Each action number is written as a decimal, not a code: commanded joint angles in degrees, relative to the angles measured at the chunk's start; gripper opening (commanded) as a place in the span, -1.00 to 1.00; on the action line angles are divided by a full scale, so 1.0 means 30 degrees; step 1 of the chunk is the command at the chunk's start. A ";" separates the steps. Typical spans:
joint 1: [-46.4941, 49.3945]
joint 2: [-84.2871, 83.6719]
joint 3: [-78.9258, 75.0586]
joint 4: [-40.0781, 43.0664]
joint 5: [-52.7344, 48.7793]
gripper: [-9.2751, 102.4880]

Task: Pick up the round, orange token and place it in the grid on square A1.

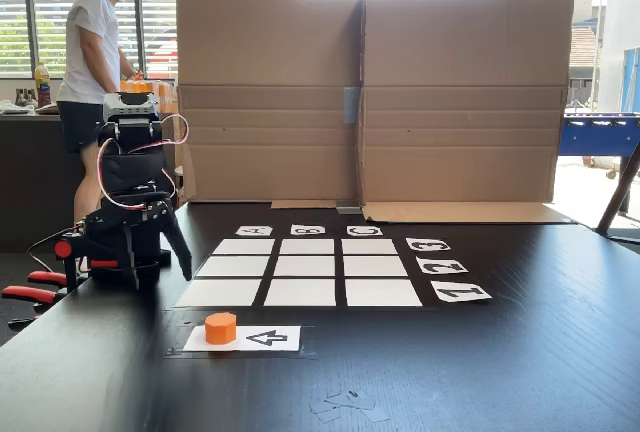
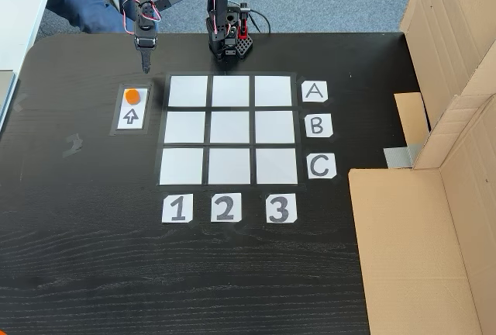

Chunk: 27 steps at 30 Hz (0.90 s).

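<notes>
arm base (image 2: 229, 40) sits at the far edge of the black table (image 2: 77, 257) in the top-down fixed view, just above the grid (image 2: 230, 134). upper link rises from the base, forearm folds out to the left in that view, wrist bends down so the gripper (image 2: 146, 62) points at the tabletop. tip hangs just above the arrow card (image 2: 132, 110), a short gap away from the token (image 2: 133, 95), not touching it.

in the low fixed view the gripper (image 1: 180, 257) is at the left, fingers hanging down beside the grid's left column, clear of the table surface. pincer is part open, though in the top-down view the fingers read as one narrow tip. nothing between the fingers.

token (image 1: 221, 328) stands upright on the arrow card (image 1: 245, 338), on the end the arrowhead points toward, outside the grid. square a1 (image 2: 188, 91) is the corner cell nearest the card, in line with label a (image 2: 313, 91) and label 1 (image 2: 177, 208); it's bare.

cardboard screen (image 1: 370, 97) stands at the back of the table in the low view. a person (image 1: 92, 72) stands behind the arm there.
</notes>
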 commanded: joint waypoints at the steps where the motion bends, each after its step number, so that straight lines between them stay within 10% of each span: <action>1: -0.1025 -0.0293 -0.1553 0.0176 0.0527 -0.32; 27: -0.4512 -0.7324 -0.8818 0.0088 0.4248 -0.29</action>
